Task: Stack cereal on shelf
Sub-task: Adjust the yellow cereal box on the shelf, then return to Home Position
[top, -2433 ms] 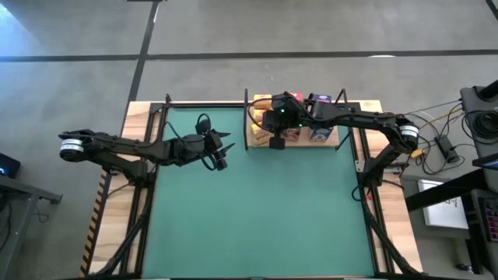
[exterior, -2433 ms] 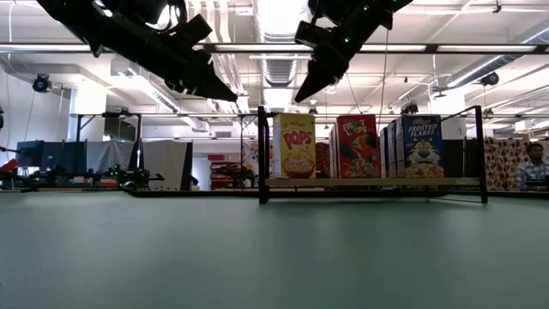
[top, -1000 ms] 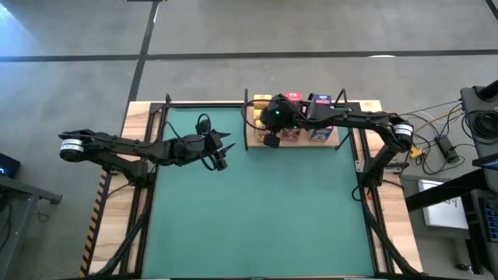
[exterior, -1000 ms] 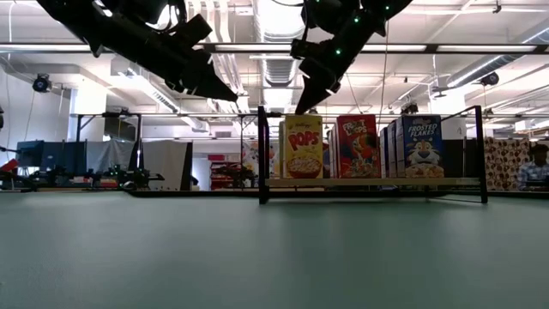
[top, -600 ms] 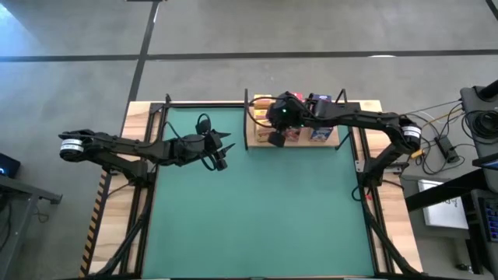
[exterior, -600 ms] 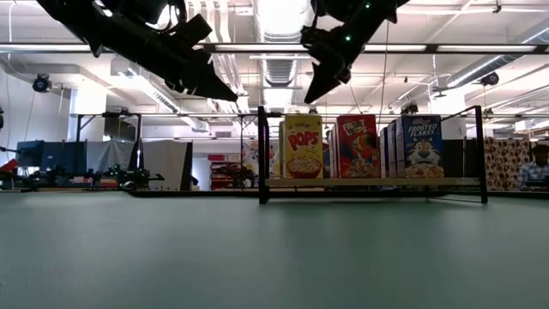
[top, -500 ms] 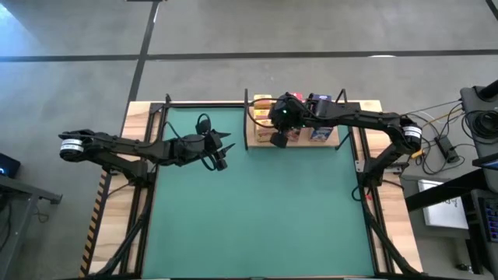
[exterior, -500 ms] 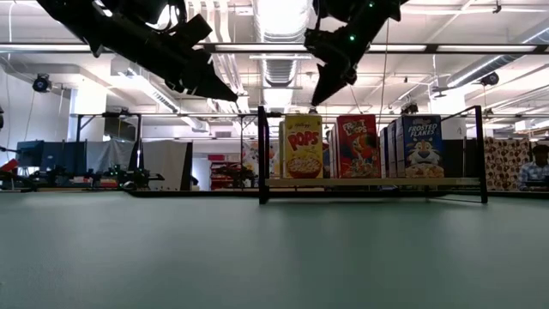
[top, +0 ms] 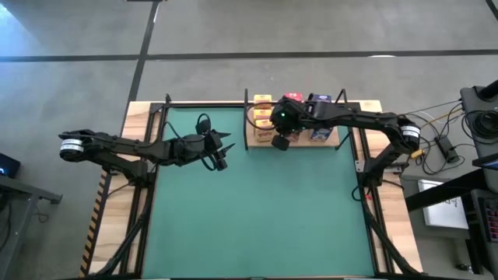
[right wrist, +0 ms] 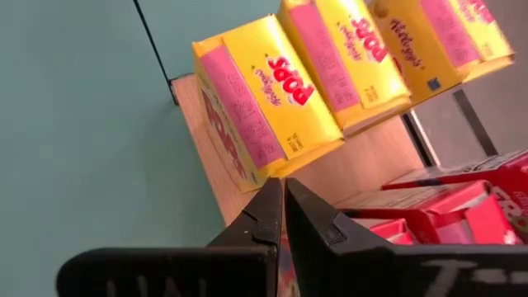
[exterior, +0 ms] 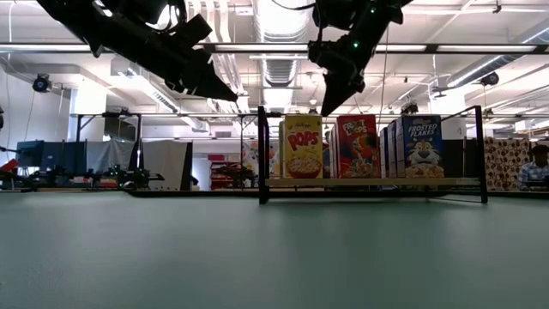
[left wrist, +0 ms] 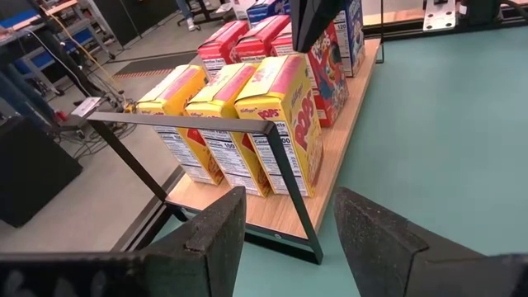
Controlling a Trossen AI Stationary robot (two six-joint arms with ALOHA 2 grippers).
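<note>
Standing below right tool (exterior: 328,110): cereal (exterior: 303,148).

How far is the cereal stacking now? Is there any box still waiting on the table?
It looks almost done. The yellow boxes, red boxes and blue boxes all stand upright on the shelf, and no box lies on the green mat. Nothing is in hand: the right gripper is shut and empty above the shelf, between yellow and red, while the left gripper waits open and empty over the mat. Only pulling back seems left.

yellow cereal boxes (left wrist: 247,124) with pink tops, red boxes (left wrist: 247,41), light-wood shelf (left wrist: 346,140), green mat (top: 257,210).
</note>
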